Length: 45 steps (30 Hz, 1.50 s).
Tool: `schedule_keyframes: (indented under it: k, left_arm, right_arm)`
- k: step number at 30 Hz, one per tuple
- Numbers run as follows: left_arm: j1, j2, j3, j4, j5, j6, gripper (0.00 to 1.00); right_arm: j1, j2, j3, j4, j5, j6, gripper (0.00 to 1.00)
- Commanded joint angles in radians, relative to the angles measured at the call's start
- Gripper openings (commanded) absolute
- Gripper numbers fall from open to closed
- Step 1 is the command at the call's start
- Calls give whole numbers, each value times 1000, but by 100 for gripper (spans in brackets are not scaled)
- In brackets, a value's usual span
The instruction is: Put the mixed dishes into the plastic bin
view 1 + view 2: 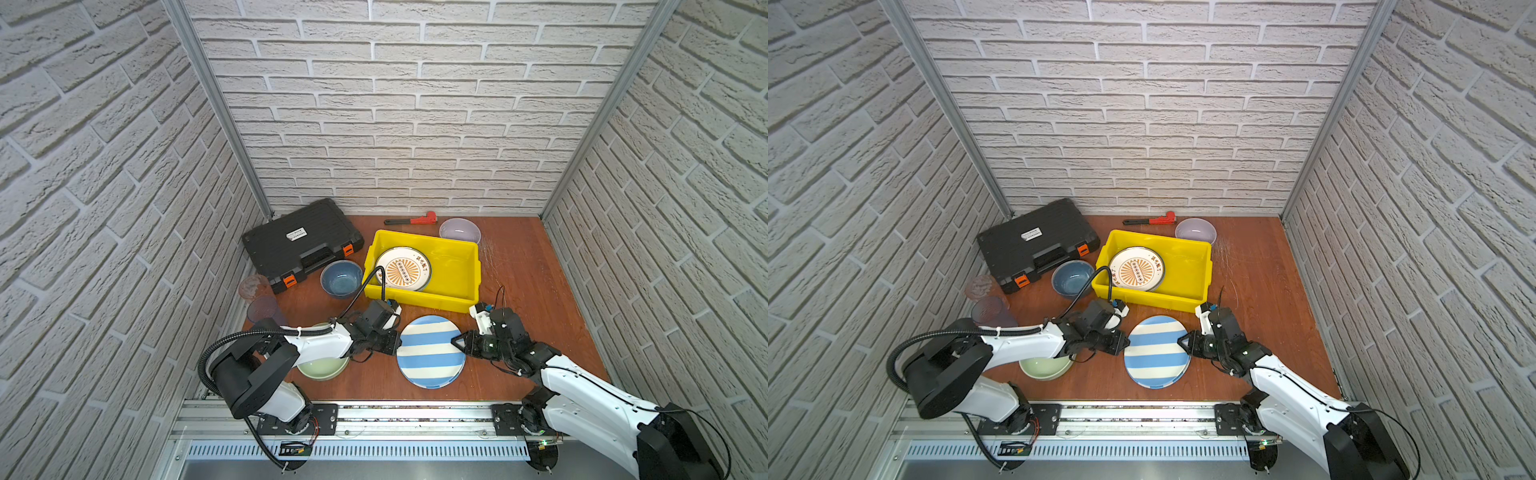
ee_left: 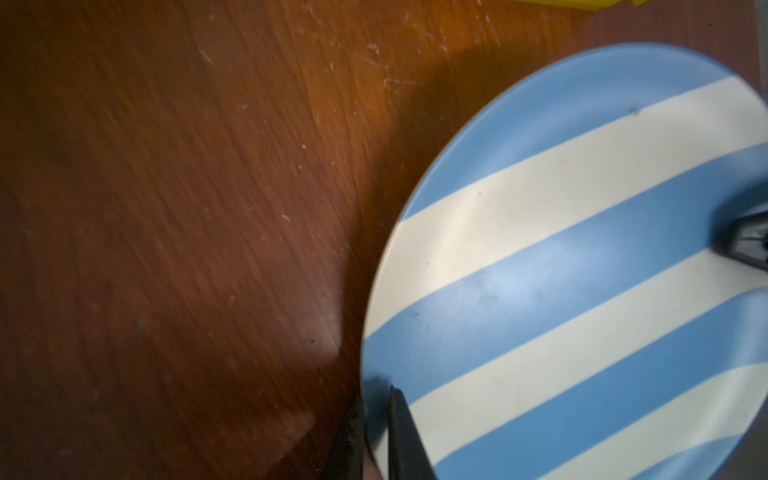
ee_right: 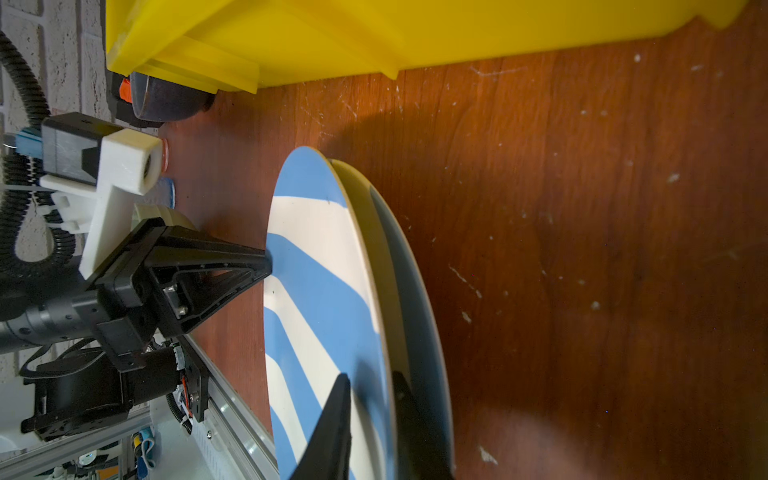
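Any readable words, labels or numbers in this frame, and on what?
Too small to read: printed lines on the white label of the black tool case.
Too small to read: red characters near the rim of the sunburst plate in the yellow bin.
Nothing else shows text.

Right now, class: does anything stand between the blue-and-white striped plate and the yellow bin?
Nothing visible does. Only bare table separates the striped plate from the yellow bin and its near wall. Inside, in both top views, the sunburst plate fills the bin's left part; the right part is free.
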Motion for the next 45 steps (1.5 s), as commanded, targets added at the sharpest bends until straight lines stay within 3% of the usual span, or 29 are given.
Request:
schedule_keyframes:
  k: [1, 6, 10, 19, 27, 35, 45]
  left_arm:
    - [-10, 14, -5, -68, -23, 30, 14]
    - [-1, -37, 15, -117, -40, 15, 22]
    - [16, -106, 43, -176, -64, 8, 37]
    - [114, -275, 65, -283, -36, 9, 45]
    - [230, -401, 69, -336, 30, 32, 70]
    - [320, -431, 116, -407, 41, 86, 76]
    - [407, -419, 133, -398, 85, 65, 77]
  right_arm:
    - [10, -11, 38, 54, -21, -5, 13]
    - [9, -17, 58, 2, -1, -18, 11]
    - [9, -26, 64, -17, 5, -29, 6]
    - [8, -38, 92, -60, 6, -45, 6]
    - [8, -76, 174, -136, -33, -101, 6]
    - [4, -51, 301, -137, -95, -127, 6]
    - [-12, 67, 447, -74, -125, -142, 6]
